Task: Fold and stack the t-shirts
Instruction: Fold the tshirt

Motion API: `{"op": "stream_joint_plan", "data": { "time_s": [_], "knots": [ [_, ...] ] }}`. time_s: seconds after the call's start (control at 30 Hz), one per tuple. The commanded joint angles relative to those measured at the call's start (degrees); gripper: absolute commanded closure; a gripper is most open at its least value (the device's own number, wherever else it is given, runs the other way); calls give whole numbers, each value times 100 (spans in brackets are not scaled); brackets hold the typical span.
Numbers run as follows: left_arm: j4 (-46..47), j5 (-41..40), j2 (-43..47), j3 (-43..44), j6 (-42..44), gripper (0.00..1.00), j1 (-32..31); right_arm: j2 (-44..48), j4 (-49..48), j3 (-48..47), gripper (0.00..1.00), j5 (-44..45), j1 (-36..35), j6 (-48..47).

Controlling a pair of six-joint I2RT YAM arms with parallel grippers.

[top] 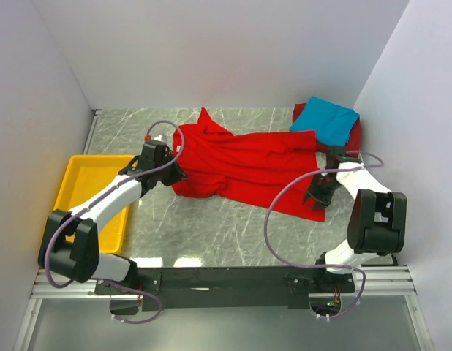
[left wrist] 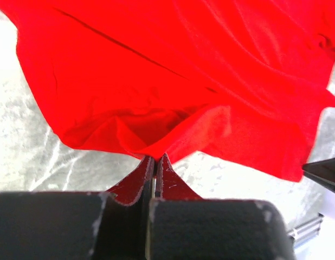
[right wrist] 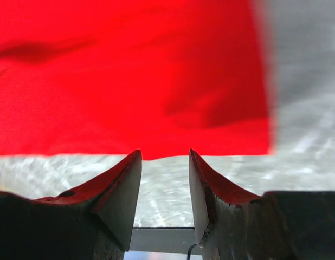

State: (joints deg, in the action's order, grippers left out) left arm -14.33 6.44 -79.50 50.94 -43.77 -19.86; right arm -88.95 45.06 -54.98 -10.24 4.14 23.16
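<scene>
A bright red t-shirt (top: 244, 168) lies spread and rumpled across the middle of the marble table. My left gripper (top: 175, 174) is shut on the shirt's left edge; the left wrist view shows the jaws (left wrist: 155, 158) pinching a fold of the red cloth (left wrist: 173, 81). My right gripper (top: 319, 191) is open at the shirt's lower right corner; in the right wrist view its fingertips (right wrist: 165, 156) sit just at the hem of the red cloth (right wrist: 129, 81), with nothing between them. A turquoise-blue t-shirt (top: 326, 121) lies folded on a darker red one (top: 352, 135) at the back right.
A yellow plastic tray (top: 81, 183) stands at the left edge of the table, under my left arm. White walls close in the left, back and right sides. The black rail (top: 233, 278) with the arm bases runs along the near edge.
</scene>
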Motion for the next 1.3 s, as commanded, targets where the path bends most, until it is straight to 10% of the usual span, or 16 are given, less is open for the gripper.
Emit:
{"op": "stream_joint_plan", "data": {
  "time_s": [0.0, 0.23, 1.27],
  "knots": [
    [158, 252, 373, -197, -167, 100, 17, 308, -137, 180, 53, 312, 665, 75],
    [80, 209, 743, -339, -211, 100, 26, 510, -305, 549, 58, 523, 1616, 215],
    [-281, 253, 884, -181, -211, 100, 26, 536, -665, 1191, 68, 488, 1686, 295]
  ]
}}
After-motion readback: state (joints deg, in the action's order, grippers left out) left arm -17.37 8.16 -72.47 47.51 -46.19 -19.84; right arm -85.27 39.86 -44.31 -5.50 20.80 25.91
